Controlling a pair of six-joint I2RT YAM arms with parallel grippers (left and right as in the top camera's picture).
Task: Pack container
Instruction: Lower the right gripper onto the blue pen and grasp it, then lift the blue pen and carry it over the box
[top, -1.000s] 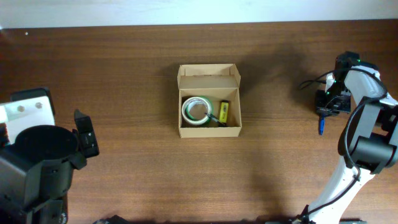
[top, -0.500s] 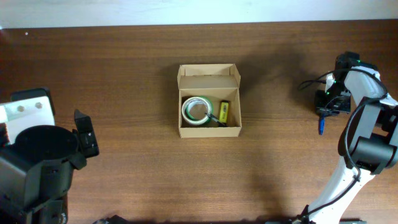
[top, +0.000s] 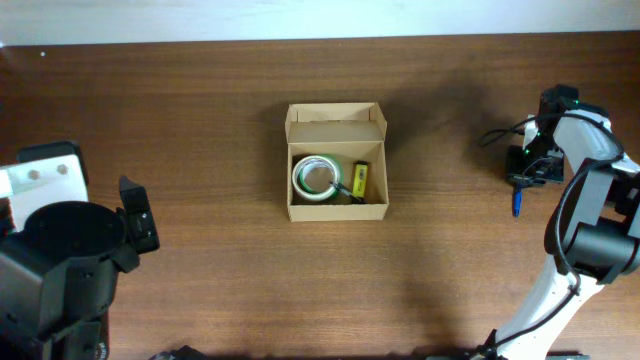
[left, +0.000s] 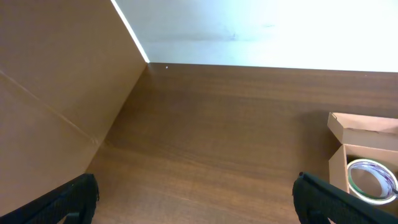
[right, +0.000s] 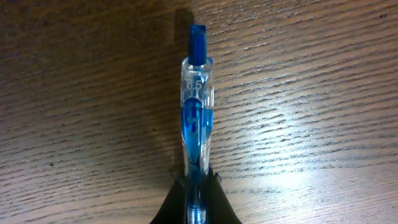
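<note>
The box (top: 337, 162), plain tan cardboard with its flap lid standing open, sits mid-desk (top: 200, 120), between the two jaws and well apart from both. Inside lie a round tape roll (top: 317, 179) and, just beside it, a small yellow item (top: 360, 179). The left jaws are spread wide and empty near the desk's left edge, with the box ahead to their right. The right jaws are pinched on a translucent blue pen (right: 198, 93) low over grainy brown wood. Open wood lies on every side of the box.
</note>
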